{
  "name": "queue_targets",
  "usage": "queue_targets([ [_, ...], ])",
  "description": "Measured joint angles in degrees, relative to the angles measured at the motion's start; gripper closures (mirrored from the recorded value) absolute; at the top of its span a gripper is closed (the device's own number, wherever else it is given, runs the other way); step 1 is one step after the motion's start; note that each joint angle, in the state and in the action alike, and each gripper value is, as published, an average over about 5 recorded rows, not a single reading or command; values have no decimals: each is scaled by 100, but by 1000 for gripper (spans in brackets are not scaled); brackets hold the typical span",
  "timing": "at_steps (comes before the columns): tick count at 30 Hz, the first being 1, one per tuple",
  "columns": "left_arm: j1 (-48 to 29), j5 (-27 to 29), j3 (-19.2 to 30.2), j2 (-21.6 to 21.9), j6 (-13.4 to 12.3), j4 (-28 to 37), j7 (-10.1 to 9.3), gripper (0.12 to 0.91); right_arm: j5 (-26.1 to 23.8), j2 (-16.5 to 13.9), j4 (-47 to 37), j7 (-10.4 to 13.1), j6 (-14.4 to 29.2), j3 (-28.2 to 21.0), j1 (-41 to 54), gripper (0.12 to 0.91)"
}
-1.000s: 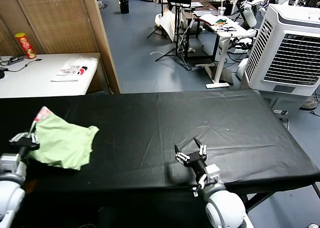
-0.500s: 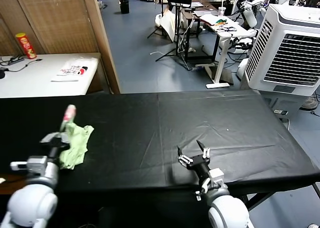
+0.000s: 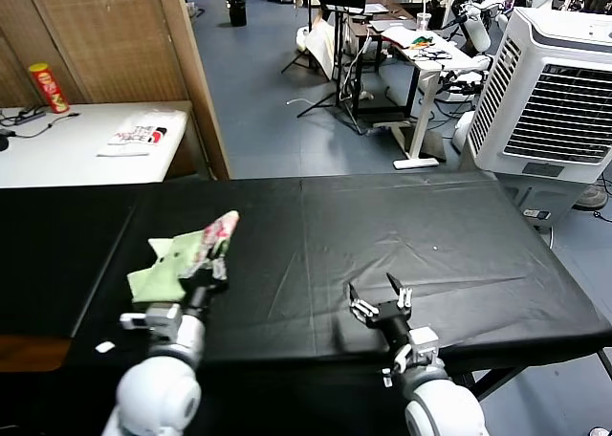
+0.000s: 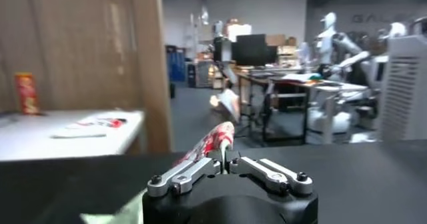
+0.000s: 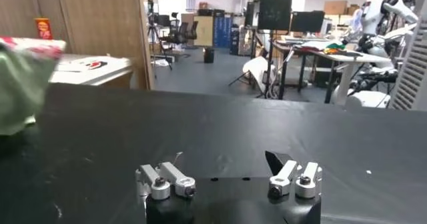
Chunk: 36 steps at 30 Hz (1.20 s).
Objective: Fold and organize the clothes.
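The pale green polo shirt (image 3: 172, 262) hangs bunched from my left gripper (image 3: 212, 260) over the left part of the black table (image 3: 411, 235). Its pink-and-white checkered patch (image 3: 221, 230) sticks up above the fingers. In the left wrist view the left gripper (image 4: 224, 159) is shut on a fold of the shirt (image 4: 207, 144). The shirt also shows in the right wrist view (image 5: 20, 85). My right gripper (image 3: 381, 300) is open and empty, low over the table near its front edge, right of the middle; it also shows in the right wrist view (image 5: 230, 172).
A white side table (image 3: 67, 154) at the back left holds a white printed item (image 3: 134, 135) and a red can (image 3: 44, 86). A wooden partition (image 3: 124, 34) stands behind. A large white cooler (image 3: 550, 92) stands at the right.
My left gripper has carried the shirt rightwards, from the table's left end towards its middle, and the shirt is now bunched and lifted. My right gripper has barely moved.
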Motion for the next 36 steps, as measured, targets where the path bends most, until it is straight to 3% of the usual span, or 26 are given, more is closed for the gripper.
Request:
queue_targets([
  [3, 33, 191, 260, -349, -16, 91, 172, 848, 133, -32, -39, -2, -49, -29, 58, 227],
  [8, 153, 557, 559, -787, -129, 96, 449, 601, 572, -129, -129, 15, -249, -150, 218, 227],
  [13, 275, 776, 566, -836, -287, 19, 673, 332, 1188, -152, -262, 122, -583, -376, 478, 227],
  [16, 346, 763, 464, -764, -351, -24, 681, 249, 1619, -102, -366, 255, -811, -578, 681, 227],
  [24, 576, 727, 55, -594, -454, -103, 639, 232, 2391, 117, -841, 513, -1147, -1202, 1260, 228],
  [27, 662, 665, -70, -562, -547, -107, 557, 232, 2530, 189, -1015, 563, -1181, -1325, 1379, 267],
  [31, 745, 562, -182, -547, -804, -99, 436, 232, 2605, 230, -1188, 591, -1188, -1371, 1434, 431],
  [36, 782, 539, -251, -543, -887, -97, 431, 232, 2612, 229, -1328, 537, -1144, -1327, 1457, 712],
])
